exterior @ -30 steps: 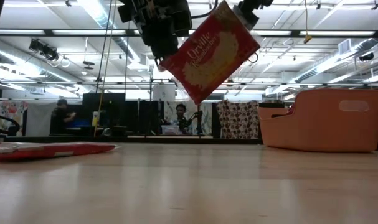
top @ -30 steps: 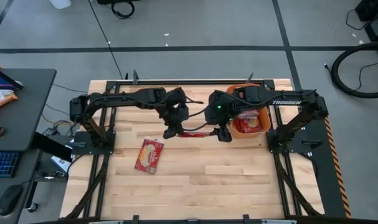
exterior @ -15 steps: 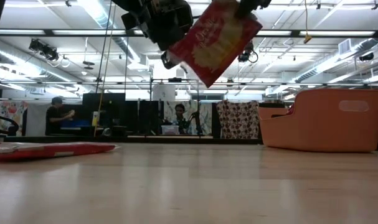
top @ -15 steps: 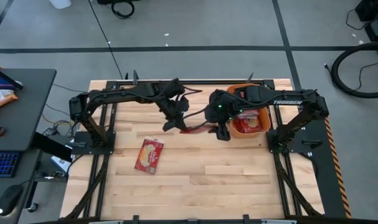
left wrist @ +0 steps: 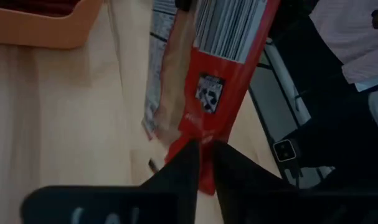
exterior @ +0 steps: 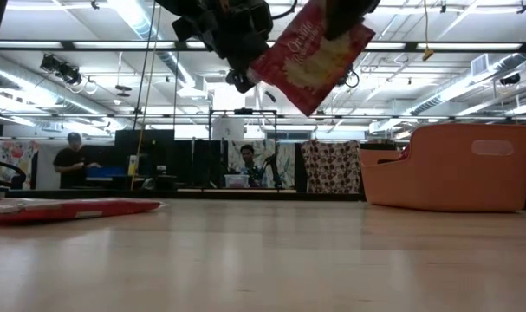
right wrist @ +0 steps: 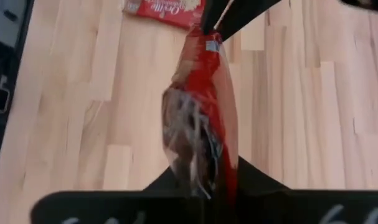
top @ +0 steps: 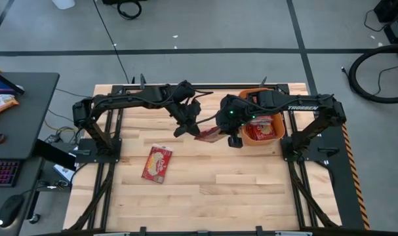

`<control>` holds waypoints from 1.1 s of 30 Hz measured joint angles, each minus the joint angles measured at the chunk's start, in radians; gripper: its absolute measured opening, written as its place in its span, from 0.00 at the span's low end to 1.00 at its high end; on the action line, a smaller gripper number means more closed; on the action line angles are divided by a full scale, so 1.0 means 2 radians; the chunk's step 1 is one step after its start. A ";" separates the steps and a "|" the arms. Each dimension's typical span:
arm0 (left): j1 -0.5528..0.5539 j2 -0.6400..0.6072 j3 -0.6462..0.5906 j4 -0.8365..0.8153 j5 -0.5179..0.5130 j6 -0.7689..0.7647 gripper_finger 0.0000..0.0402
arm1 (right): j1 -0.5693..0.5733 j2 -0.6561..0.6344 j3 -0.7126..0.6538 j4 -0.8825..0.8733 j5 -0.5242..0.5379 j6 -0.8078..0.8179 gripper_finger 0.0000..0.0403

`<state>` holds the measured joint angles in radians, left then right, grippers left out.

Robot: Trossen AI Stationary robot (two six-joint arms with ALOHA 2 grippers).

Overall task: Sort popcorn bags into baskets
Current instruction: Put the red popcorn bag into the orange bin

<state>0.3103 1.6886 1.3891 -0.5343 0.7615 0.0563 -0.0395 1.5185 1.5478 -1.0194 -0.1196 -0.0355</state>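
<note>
Light wood slat table (top: 212, 190) w/ one popcorn bag (top: 157, 163) lying flat at left, orange basket (top: 261, 133) at right.

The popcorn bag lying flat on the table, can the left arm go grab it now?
Probably not yet. The left gripper fingers are pinched on the lifted popcorn bag, shared with the right gripper. Nothing covers the flat bag.

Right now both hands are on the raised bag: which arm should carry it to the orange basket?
Right. The right hand grips the popcorn bag beside the orange basket; the left hand pinches the far end, farther away, and must let go first.
</note>
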 joint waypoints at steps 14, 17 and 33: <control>0.010 -0.036 0.000 -0.032 -0.122 -0.035 0.34 | -0.071 -0.012 0.075 -0.250 0.063 0.087 0.08; 0.003 -0.060 0.000 -0.036 -0.205 -0.024 0.33 | -0.108 -0.012 0.089 -0.277 0.076 0.169 0.08; -0.004 -0.121 0.000 -0.053 -0.193 -0.029 0.32 | -0.310 -0.026 0.089 -0.276 0.011 0.195 0.09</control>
<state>0.3027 1.4463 1.3888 -0.6403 0.3752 -0.0013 -0.6600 1.4662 1.7252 -1.5717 -0.0967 0.3544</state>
